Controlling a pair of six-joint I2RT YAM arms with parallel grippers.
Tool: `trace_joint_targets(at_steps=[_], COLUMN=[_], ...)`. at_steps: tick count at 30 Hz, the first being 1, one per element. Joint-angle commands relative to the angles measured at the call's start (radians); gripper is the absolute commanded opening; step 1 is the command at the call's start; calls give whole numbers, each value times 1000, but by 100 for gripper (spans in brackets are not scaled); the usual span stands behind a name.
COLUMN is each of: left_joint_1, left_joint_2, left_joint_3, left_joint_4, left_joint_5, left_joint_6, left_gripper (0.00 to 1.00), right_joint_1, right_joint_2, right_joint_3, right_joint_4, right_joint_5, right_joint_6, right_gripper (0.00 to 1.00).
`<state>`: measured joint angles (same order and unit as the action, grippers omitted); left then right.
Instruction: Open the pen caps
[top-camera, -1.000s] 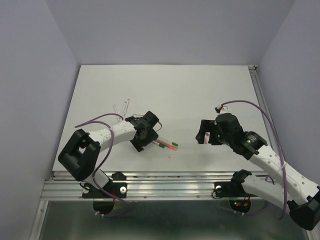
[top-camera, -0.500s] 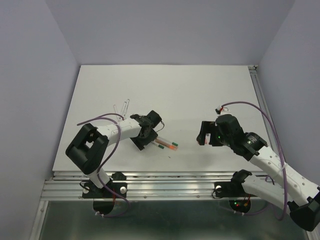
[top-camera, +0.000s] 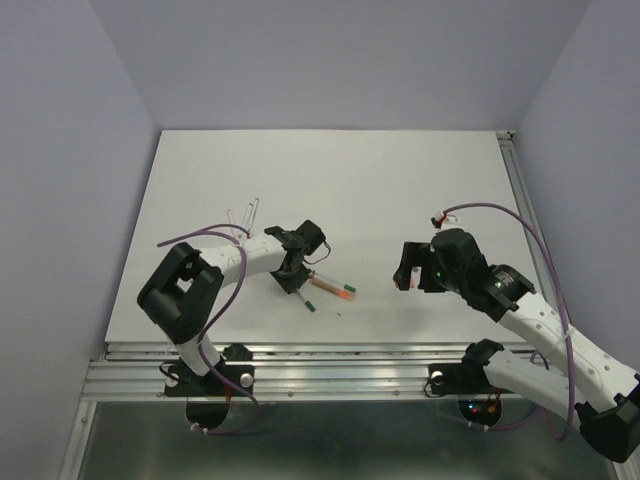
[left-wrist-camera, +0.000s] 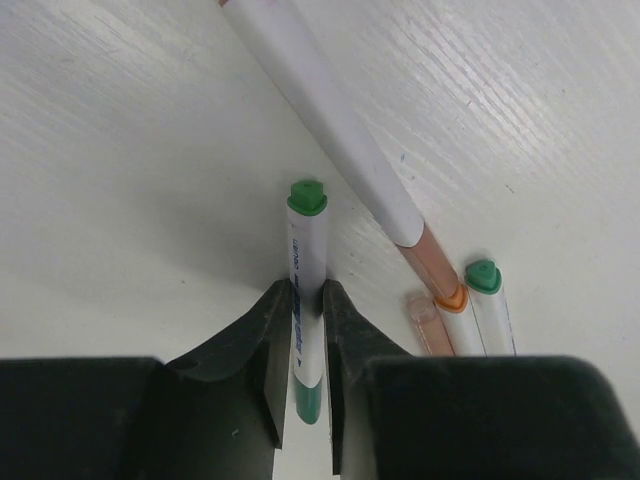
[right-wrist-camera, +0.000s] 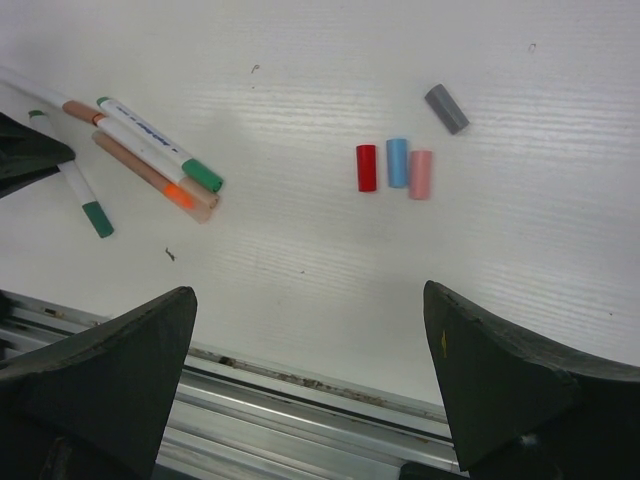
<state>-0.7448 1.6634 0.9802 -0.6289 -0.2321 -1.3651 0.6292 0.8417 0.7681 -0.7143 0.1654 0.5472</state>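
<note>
My left gripper (left-wrist-camera: 303, 310) is shut on the white barrel of a green-capped pen (left-wrist-camera: 305, 260) lying on the table, just above its green cap (left-wrist-camera: 309, 403). In the top view this gripper (top-camera: 292, 275) sits at the left end of the pen cluster. Beside it lie an orange-capped pen (left-wrist-camera: 340, 130) and a second green-capped pen (right-wrist-camera: 160, 143). Loose pen caps rest on the table in the right wrist view: red (right-wrist-camera: 366, 167), blue (right-wrist-camera: 397, 162), pink (right-wrist-camera: 421, 174) and grey (right-wrist-camera: 446, 108). My right gripper (right-wrist-camera: 308, 292) hovers open above the table, nothing between its fingers.
The white table (top-camera: 380, 190) ends at an aluminium rail (right-wrist-camera: 300, 400) along the near edge. Thin clear pieces (top-camera: 245, 213) lie behind the left arm. A pale pinkish cap (left-wrist-camera: 425, 320) lies by the orange-capped pen.
My left gripper has closed onto the green-capped pen, which has turned slightly away from the other pens. The left arm's elbow has shifted right. The right arm has stayed put.
</note>
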Motion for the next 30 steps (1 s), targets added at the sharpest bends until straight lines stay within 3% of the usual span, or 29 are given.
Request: trace_joint_targets(at_steps=[1,5,6,8,15,21,25,30], left_joint_1=[-7,-7,-7,-8,-57,-140,-153,-153], left_joint_2=[25,13,7,-16,-178,-347,-399,-372], left_joint_3=[-41,-64,-77,-93,-101,9,58,124], left_joint_4=[0,9,11,17,47,81,103,98], left_joint_5=[-7,-4,-4,0,-12,-99,-136,-153], left_joint_6=[-3,1,1,1,43,92,107,126], left_gripper=[24,18,7,0,0,0,0,0], right_joint_1=[0,0,0,0,0,33,165,224], right_joint_2=[-18,-18,-18,-15,-7,69,155,250], right_joint_3=[-18,-18,-18,-18,-23,-23,22,102], right_joint_4=[10,10,10,12,58,188,326,452], right_joint_5=[25,28,26,22,-159,-466,-400,-392], right_joint_6=[2,2,2,0,-101,-147,-125,-110], right_gripper=[100,100,100,100,100,100,100,100])
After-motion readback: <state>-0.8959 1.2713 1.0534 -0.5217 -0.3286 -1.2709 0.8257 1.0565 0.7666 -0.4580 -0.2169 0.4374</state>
